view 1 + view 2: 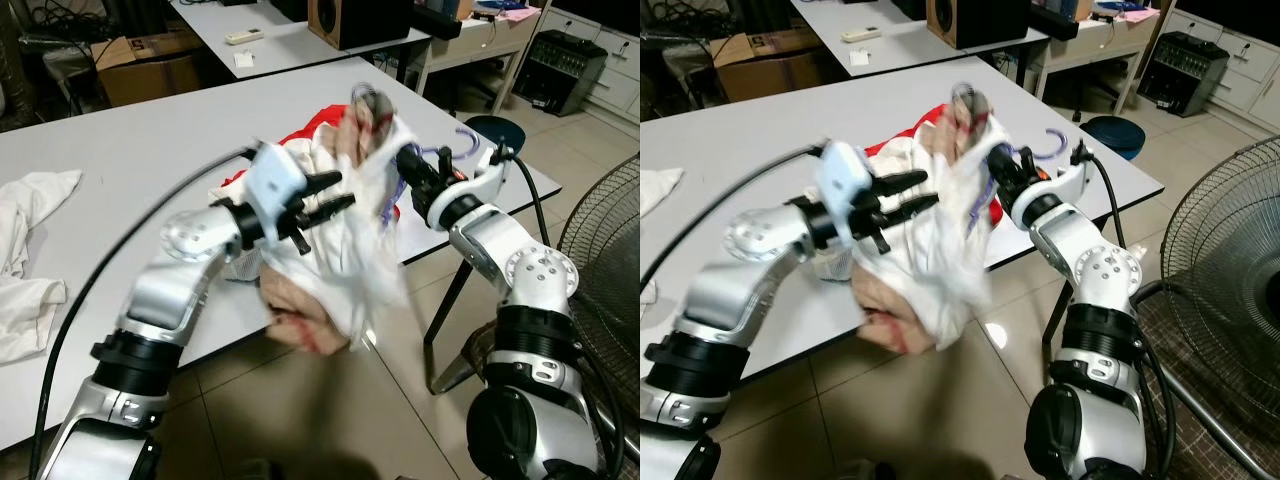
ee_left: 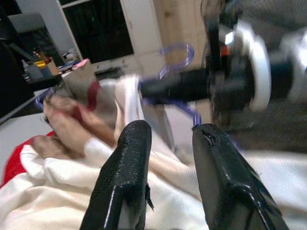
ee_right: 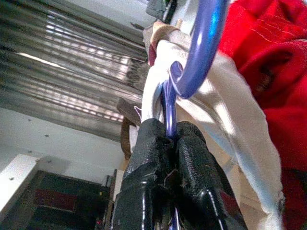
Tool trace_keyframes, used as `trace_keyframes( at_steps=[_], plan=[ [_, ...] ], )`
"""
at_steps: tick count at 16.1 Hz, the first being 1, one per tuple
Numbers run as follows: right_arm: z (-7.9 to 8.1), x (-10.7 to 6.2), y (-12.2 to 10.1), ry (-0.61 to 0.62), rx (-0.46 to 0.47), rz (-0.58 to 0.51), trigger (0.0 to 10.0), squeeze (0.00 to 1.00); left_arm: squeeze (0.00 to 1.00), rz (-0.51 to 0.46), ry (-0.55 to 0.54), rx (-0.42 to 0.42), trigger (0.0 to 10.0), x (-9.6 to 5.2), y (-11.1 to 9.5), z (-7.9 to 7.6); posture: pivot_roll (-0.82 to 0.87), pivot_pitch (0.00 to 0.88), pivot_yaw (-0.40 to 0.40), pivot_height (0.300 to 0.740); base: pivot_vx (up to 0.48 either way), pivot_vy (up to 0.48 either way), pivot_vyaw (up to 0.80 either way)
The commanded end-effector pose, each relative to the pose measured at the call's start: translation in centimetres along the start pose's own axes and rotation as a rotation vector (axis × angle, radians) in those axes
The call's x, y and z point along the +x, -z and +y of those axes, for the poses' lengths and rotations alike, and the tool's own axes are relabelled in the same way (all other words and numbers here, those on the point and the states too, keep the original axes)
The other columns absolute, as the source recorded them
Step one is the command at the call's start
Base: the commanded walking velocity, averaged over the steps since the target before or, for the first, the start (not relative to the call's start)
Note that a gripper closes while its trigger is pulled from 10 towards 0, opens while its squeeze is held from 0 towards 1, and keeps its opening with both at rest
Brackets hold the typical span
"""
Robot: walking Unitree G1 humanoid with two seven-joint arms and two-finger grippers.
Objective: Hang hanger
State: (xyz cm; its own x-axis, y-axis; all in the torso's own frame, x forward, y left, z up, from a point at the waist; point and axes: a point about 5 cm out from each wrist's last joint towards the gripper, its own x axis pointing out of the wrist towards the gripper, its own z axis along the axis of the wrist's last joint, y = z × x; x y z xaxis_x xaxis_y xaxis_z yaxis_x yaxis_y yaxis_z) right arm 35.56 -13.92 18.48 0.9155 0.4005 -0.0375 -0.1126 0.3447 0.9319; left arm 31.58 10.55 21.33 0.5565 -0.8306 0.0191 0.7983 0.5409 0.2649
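My right gripper (image 1: 405,158) is shut on a purple plastic hanger (image 3: 206,43), whose hook (image 1: 1055,140) curls up behind the wrist. A white garment (image 1: 360,240) hangs from the hanger, bunched and blurred, over the table's near edge. A red cloth (image 1: 300,140) lies behind it and a peach one (image 1: 300,310) droops below. Just left of the white garment, my left gripper (image 1: 345,190) is open. Its fingers (image 2: 127,158) point at the cloth and the right gripper, with nothing between them.
The white table (image 1: 130,150) carries another white cloth (image 1: 30,240) at its left end. A standing fan (image 1: 610,230) is at the right, with a dark stool (image 1: 495,130) behind the table corner. A second table at the back holds a speaker (image 1: 355,20).
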Motion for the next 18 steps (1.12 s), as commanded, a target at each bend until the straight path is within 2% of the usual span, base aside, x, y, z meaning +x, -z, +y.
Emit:
trace_keyframes(
  at_steps=[1, 2, 5, 6, 7, 8, 9, 10, 11, 12, 14, 18],
  plan=[
    [0.3, -0.2, -0.2, -0.006, -0.003, 0.002, 10.0, 0.00, 0.00, -0.048, 0.034, -0.044, 10.0, -0.2, -1.0, 0.0, -0.04, 0.000, 0.013, 0.740, 0.000, 0.000, 0.00],
    [0.0, -0.3, -0.2, 0.014, 0.003, 0.008, 10.0, 0.00, 0.00, -0.085, 0.036, -0.099, 10.0, -0.3, -1.5, 0.2, -0.04, 0.000, 0.015, 0.740, 0.000, 0.000, 0.00],
    [0.1, -0.5, 0.0, 0.025, -0.002, 0.025, 10.0, 0.00, 0.00, -0.061, -0.061, -0.090, 10.0, 0.0, -1.6, 1.3, -0.04, 0.000, 0.018, 0.740, 0.000, 0.000, 0.00],
    [0.3, -0.5, 0.0, 0.020, -0.003, 0.026, 10.0, 0.00, 0.00, -0.060, -0.051, -0.079, 10.0, -0.1, -1.6, 1.3, -0.04, 0.000, 0.020, 0.740, 0.000, 0.000, 0.00],
    [0.7, -0.5, -0.1, -0.002, -0.012, 0.034, 10.0, 0.00, 0.00, -0.050, 0.044, -0.025, 10.0, -0.4, -1.4, 0.4, -0.04, 0.000, 0.021, 0.740, 0.000, 0.000, 0.00],
    [0.8, -0.5, -0.1, -0.011, -0.024, 0.045, 10.0, 0.00, 0.00, -0.038, 0.083, -0.007, 10.0, -0.5, -1.2, 0.0, -0.04, 0.000, 0.021, 0.740, 0.000, 0.000, 0.00],
    [1.1, -0.7, 0.1, -0.038, -0.089, 0.087, 10.0, 0.00, 0.00, -0.017, 0.090, 0.004, 10.0, -0.6, -1.0, -0.1, -0.04, 0.000, 0.020, 0.740, 0.000, 0.000, 0.00],
    [1.1, -0.7, 0.1, -0.038, -0.089, 0.087, 10.0, 0.00, 0.00, -0.017, 0.090, 0.004, 10.0, -0.6, -1.0, -0.1, -0.04, 0.000, 0.020, 0.740, 0.000, 0.000, 0.00],
    [1.5, -1.1, 0.2, -0.060, -0.213, 0.146, 10.0, 0.00, 0.36, 0.009, -0.029, 0.003, 10.0, -0.8, -0.7, 1.4, -0.04, 0.000, 0.021, 0.740, 0.000, 0.000, 0.00],
    [2.2, -2.0, 0.1, -0.086, -0.424, 0.233, 10.0, 0.00, 1.00, 0.023, -0.141, -0.007, 10.0, -1.9, -0.7, 3.2, -0.04, 0.000, 0.021, 0.740, 0.000, 0.000, 0.00],
    [2.8, -2.8, 0.0, -0.107, -0.602, 0.309, 10.0, 0.00, 1.00, 0.024, -0.169, 0.000, 10.0, -2.9, -0.9, 4.1, -0.04, 0.000, 0.020, 0.740, 0.000, 0.000, 0.00],
    [2.8, -2.8, 0.0, -0.107, -0.602, 0.309, 10.0, 0.00, 1.00, 0.024, -0.169, 0.000, 10.0, -2.9, -0.9, 4.1, -0.04, 0.000, 0.020, 0.740, 0.000, 0.000, 0.00]
  ],
)
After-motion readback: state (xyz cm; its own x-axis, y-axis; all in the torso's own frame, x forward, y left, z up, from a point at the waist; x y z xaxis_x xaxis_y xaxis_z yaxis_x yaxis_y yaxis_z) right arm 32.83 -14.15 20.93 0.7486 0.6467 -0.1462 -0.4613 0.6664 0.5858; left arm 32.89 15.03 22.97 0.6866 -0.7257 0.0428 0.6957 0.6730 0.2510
